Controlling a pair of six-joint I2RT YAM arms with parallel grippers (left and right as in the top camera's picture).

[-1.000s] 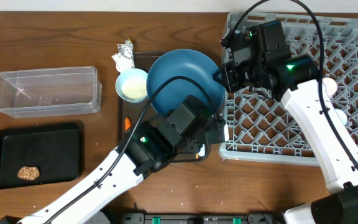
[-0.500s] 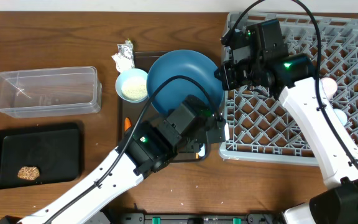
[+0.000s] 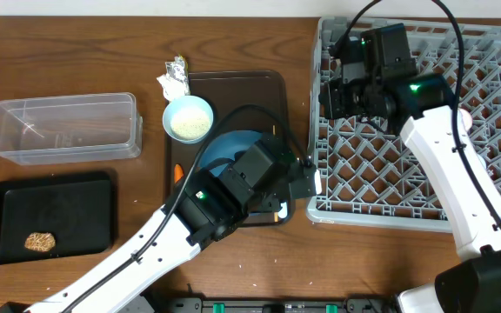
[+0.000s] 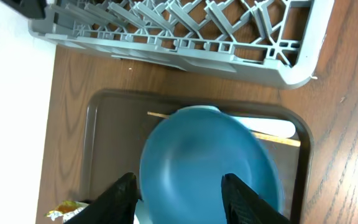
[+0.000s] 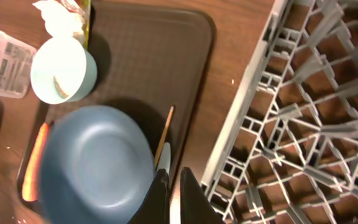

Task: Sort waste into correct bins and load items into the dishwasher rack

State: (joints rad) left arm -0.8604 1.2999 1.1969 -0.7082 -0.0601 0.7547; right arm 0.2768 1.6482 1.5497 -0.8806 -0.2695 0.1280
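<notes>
The round blue plate point(image 3: 231, 146) rests low over the brown serving tray point(image 3: 242, 91), half hidden under my left arm and blurred in both wrist views. My left gripper point(image 4: 179, 180) is open above the plate point(image 4: 207, 165), gripping nothing. My right gripper point(image 5: 174, 171) is shut and empty, over the left edge of the grey dishwasher rack point(image 3: 381, 178). The chopstick point(image 5: 165, 132) and the pale spoon point(image 4: 266, 126) lie on the tray beside the plate. A small pale blue bowl point(image 3: 188, 119) holds white rice. The carrot point(image 3: 177, 171) lies at the tray's left edge.
A crumpled napkin with a foil wrapper point(image 3: 174, 76) sits at the tray's back left corner. The clear tub point(image 3: 63, 128) stands at the left. In front of it, the black tray point(image 3: 72, 209) holds a brown food lump point(image 3: 40, 241).
The plate, held up tilted beside the rack before, has dropped onto the brown tray. My left jaws have opened. My right gripper has shifted a little right over the rack.
</notes>
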